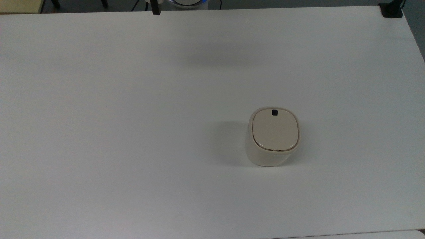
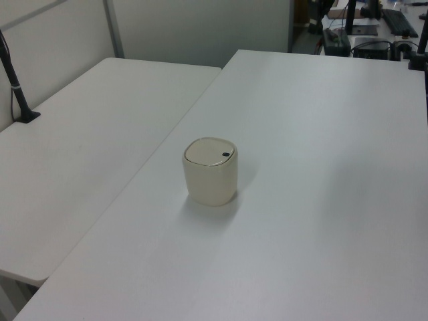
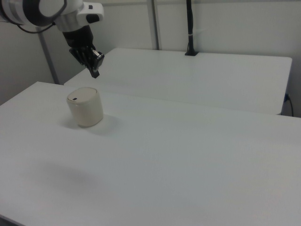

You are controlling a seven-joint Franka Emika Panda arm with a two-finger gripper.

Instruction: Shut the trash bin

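The trash bin (image 1: pixel 273 136) stands on the table (image 1: pixel 116 116), toward the top view's right and a little below the middle. Its lid (image 1: pixel 275 129) lies flat on it. The gripper (image 3: pixel 95 72) hangs above the table, well apart from the bin. A second table (image 2: pixel 80 154) lies at the left view's left.

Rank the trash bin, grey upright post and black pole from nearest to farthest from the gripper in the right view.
1. trash bin, just below the gripper.
2. grey upright post, to the right of the gripper.
3. black pole, farther that way.
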